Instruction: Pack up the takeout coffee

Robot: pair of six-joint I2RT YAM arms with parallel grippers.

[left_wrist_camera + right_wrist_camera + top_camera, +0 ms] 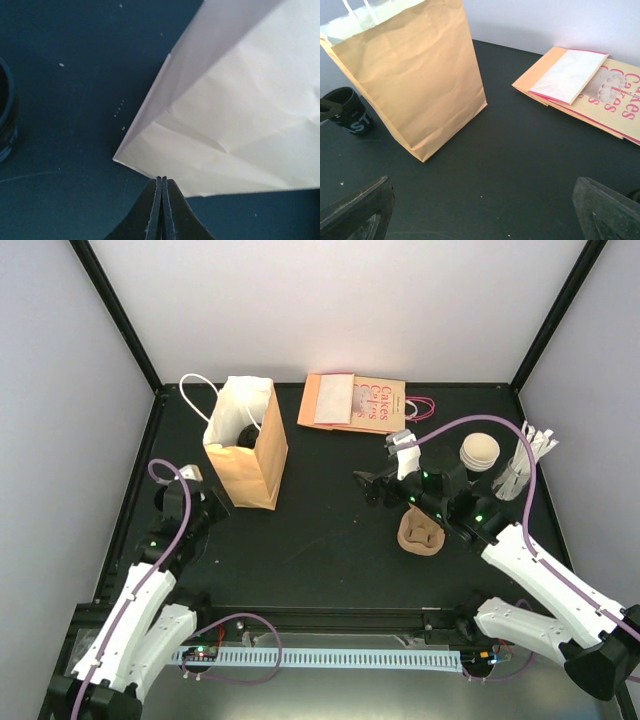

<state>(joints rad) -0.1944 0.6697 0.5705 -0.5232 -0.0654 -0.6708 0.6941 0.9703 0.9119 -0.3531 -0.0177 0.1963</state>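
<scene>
Left pincer (161,180) together, tips by bag (240,110); right pincer (481,200) apart; coffee cup (350,117) upright, axis vertical.

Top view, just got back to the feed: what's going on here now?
The left gripper is shut on nothing, well above the table beside the upright brown paper bag. The right gripper is open and empty over the middle of the table, facing the bag. A dark object shows inside the bag's mouth from above. I cannot tell whether it is the lidded coffee.
</scene>
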